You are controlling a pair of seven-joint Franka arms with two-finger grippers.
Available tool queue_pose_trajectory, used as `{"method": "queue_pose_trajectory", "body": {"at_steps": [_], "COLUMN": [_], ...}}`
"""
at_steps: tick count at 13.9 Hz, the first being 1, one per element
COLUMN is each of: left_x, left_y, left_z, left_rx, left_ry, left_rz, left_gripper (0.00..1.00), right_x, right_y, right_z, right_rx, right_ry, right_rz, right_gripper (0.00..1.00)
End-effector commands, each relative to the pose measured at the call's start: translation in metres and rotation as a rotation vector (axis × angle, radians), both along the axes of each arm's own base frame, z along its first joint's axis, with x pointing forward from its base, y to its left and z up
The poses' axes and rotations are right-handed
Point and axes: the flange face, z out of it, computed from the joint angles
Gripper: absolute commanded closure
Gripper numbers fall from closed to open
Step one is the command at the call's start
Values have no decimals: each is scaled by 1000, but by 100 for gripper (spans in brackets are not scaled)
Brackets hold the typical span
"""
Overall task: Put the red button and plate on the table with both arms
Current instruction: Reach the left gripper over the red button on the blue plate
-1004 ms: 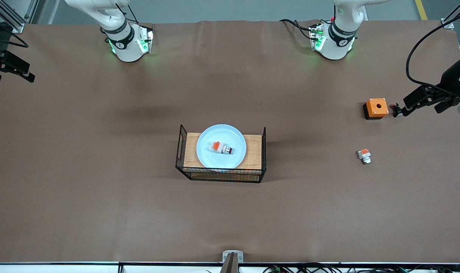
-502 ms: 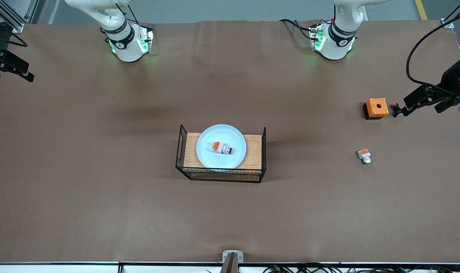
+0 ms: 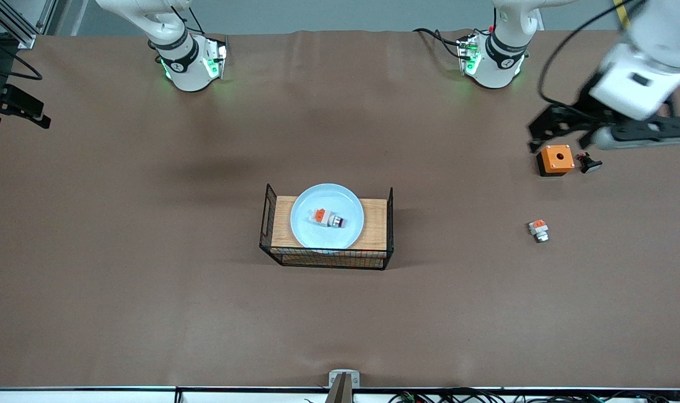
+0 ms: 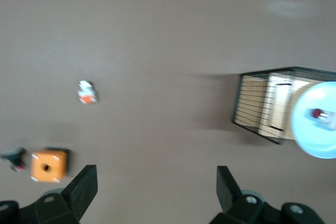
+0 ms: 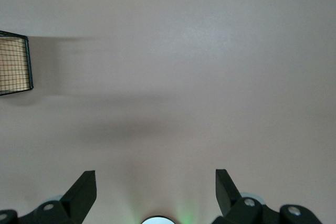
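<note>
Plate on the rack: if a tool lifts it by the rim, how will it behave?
The plate looks rigid and shallow, so it should lift stiffly. The red button lies loose in it and would probably slide if it tilts. Its smooth raised rim may be slippery.

Grey floor strip (image 3: 329, 14) along top edge w/ yellow line (image 3: 622, 14) — alu frame post (image 3: 15, 25) at corner, cables (image 3: 457, 396) along the bottom edge.

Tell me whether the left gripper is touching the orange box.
Apart. The left wrist view shows the left gripper open with bare table between its fingers, and the orange box lying below, clear of the nearer fingertip.
</note>
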Motion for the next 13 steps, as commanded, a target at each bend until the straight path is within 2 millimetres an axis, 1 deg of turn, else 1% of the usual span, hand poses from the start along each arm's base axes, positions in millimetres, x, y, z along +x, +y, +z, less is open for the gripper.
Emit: {"method": "queue_pose_trajectory", "body": {"at_steps": [1, 2, 3, 4, 5, 6, 7, 8, 10, 12, 13], "left_x": [-8, -13, -13, -12, -13, -16, -15, -16, -17, -19, -17], "left_y": [-60, -83, -102, -120, -137, -156, -169, -180, -202, -221, -227], "left_z": [-24, -35, -40, -48, -57, -68, -75, -78, -88, -98, -106], "left_rx": [-17, -29, -54, -76, -93, -106, -128, -154, -199, -224, -228], "left_ry": [70, 98, 108, 123, 137, 155, 166, 174, 206, 204, 220], "left_rz": [66, 84, 116, 164, 218, 282, 364, 471, 736, 867, 942], "left_gripper": [0, 0, 0, 0, 0, 0, 0, 0, 0, 0, 0], "right_x": [18, 26, 37, 49, 55, 59, 65, 68, 68, 70, 70], "right_y": [-8, -14, -14, -17, -25, -35, -45, -54, -59, -54, -50], "right_z": [-14, -27, -45, -66, -80, -84, -97, -104, -103, -102, -100], "right_rx": [-8, -10, -10, -10, -9, -10, -9, -8, -12, -14, -19], "right_ry": [24, 42, 65, 99, 122, 124, 138, 143, 131, 129, 127], "right_rz": [12, 2, 2, -2, -14, -32, -47, -61, -71, -93, -157], "right_gripper": [0, 0, 0, 0, 0, 0, 0, 0, 0, 0, 0]}}
